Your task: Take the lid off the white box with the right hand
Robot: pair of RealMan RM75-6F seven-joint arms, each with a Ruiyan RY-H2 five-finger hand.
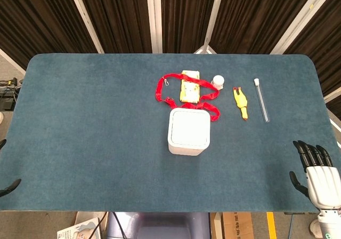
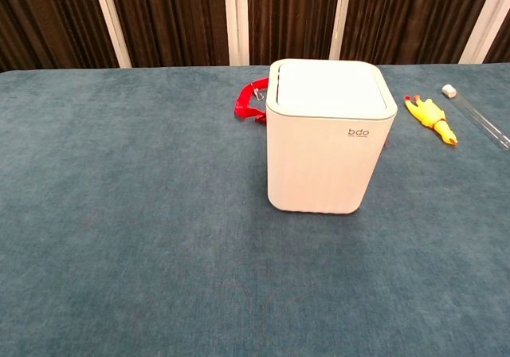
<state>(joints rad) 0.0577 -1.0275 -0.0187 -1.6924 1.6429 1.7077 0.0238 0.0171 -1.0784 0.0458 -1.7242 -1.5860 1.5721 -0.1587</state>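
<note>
only dark fingertips of the left robot hand point(image 1: 9, 186) show at the table's point(image 1: 85, 116) near left edge; its grip cannot be told. the white box point(image 1: 188, 132) stands mid-table, lid point(image 1: 189, 127) on. the right robot hand point(image 1: 317, 174) hovers at the near right corner, fingers spread, holding nothing.

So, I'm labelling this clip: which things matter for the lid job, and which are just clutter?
Job: white box, its lid, right hand.
Clutter: red strap, yellow pack, small white jar, rubber chicken, glass tube.
</note>
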